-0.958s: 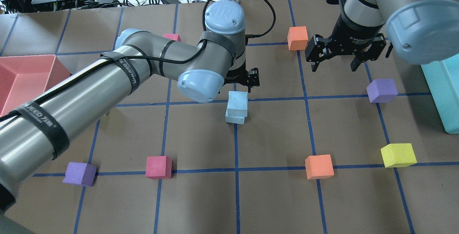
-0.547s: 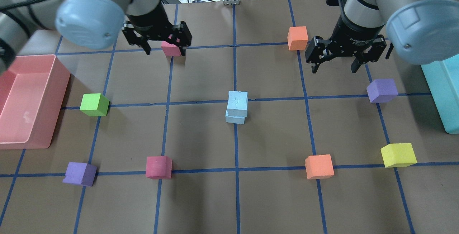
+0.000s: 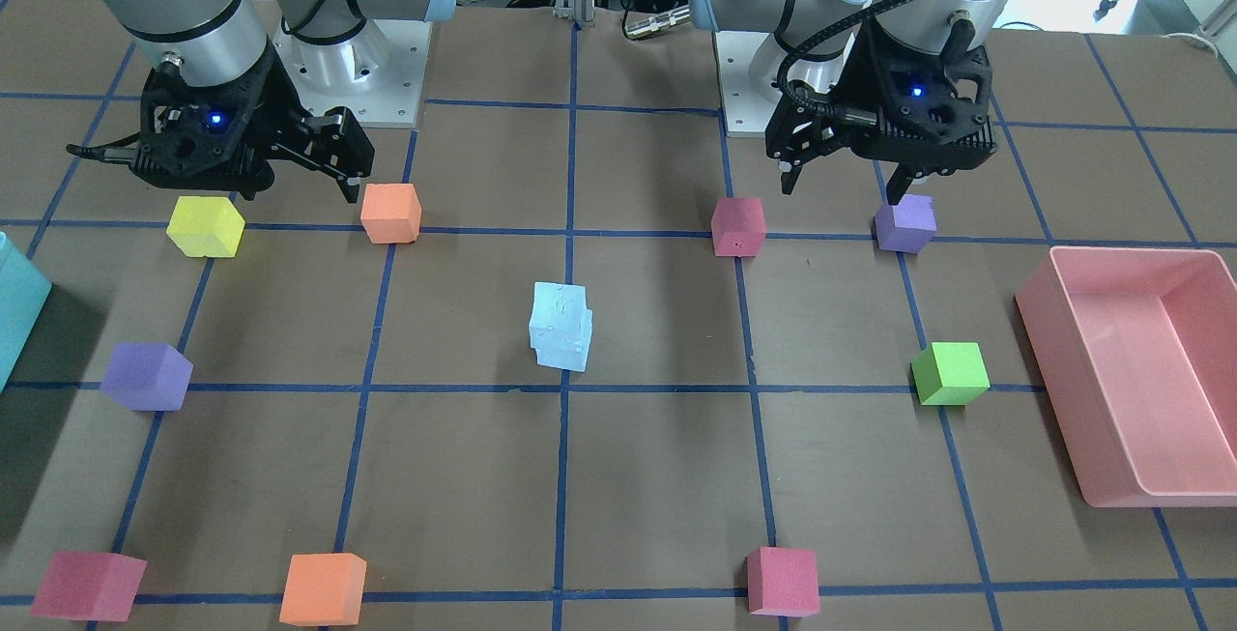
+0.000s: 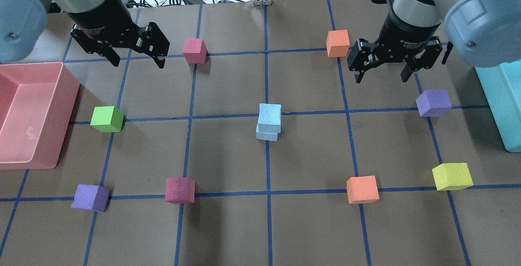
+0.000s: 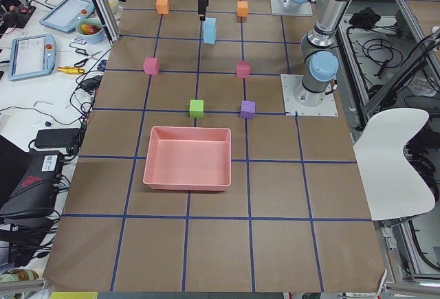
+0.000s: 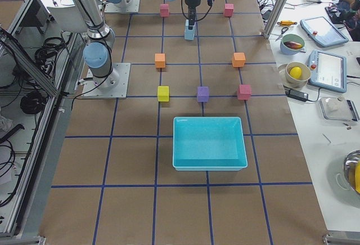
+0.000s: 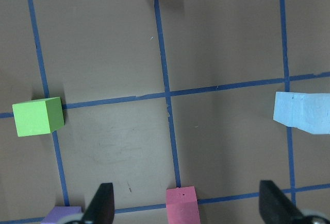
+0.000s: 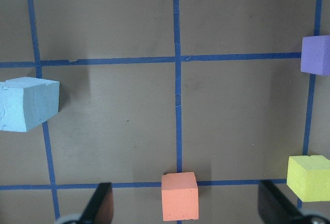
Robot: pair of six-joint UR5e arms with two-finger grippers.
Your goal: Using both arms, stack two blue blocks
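While the two blue blocks (image 4: 268, 122) are sitting stacked at the centre of the overhead frame, right beside a crossing of the blue tape lines (image 4: 268, 201) on the brown table (image 4: 228, 229), both grippers are hanging well apart from them. The upper block (image 4: 270, 117) is resting a little askew on the lower block (image 4: 267, 136), so a strip of the lower one is showing along the near edge.

The left gripper (image 4: 137, 63) is hovering in the upper left of that frame with its fingers spread wide and nothing between them, between the far corner of the pink bin (image 4: 67, 95) and a pink cube (image 4: 194, 50). A green cube (image 4: 107, 119) is lying below it in the frame.

The right gripper (image 4: 381, 78) is hovering in the upper right, its fingers likewise spread and gripping nothing. An orange cube (image 4: 338, 43) is sitting just to its left, a purple cube (image 4: 433, 102) lower right of it, and the teal bin (image 4: 498, 107) is filling the right edge.
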